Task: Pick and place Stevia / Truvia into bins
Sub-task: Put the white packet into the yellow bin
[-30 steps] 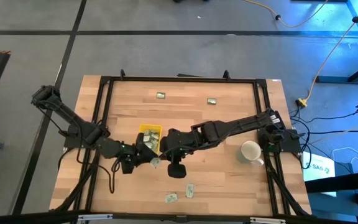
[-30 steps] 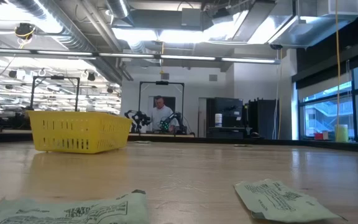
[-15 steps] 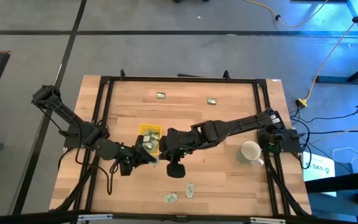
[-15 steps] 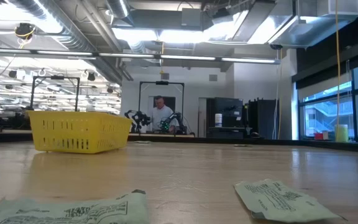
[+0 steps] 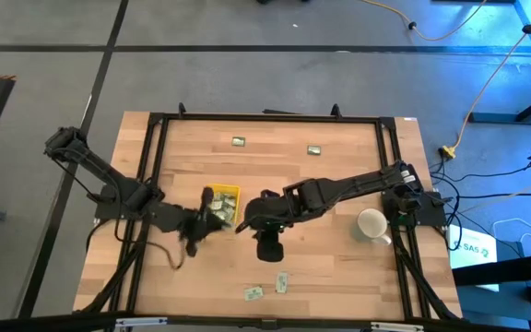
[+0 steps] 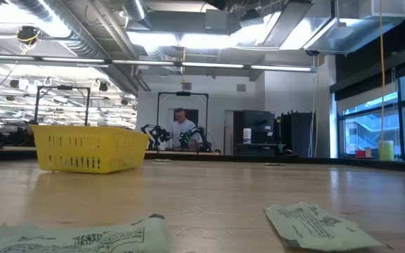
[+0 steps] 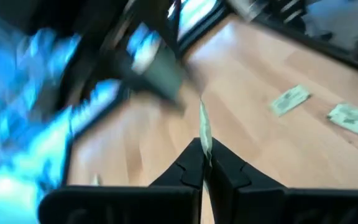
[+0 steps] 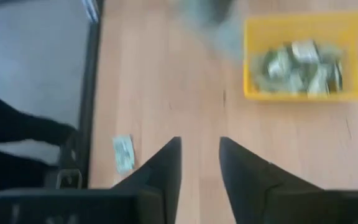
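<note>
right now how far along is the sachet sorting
Partly done. The yellow tray already holds a pile of sachets. The left gripper is shut on a sachet near the tray. The right gripper is open and empty. At least four loose sachets remain on the table.

No legible text on anything except the white sign beside the bench, which reads "SAS".

The left end effector [image 5: 208,197], clamped on a sachet [image 7: 204,132], has stayed beside the yellow tray [image 5: 231,191]. The right end effector [image 5: 244,224] has shifted slightly toward the bench's right edge.
</note>
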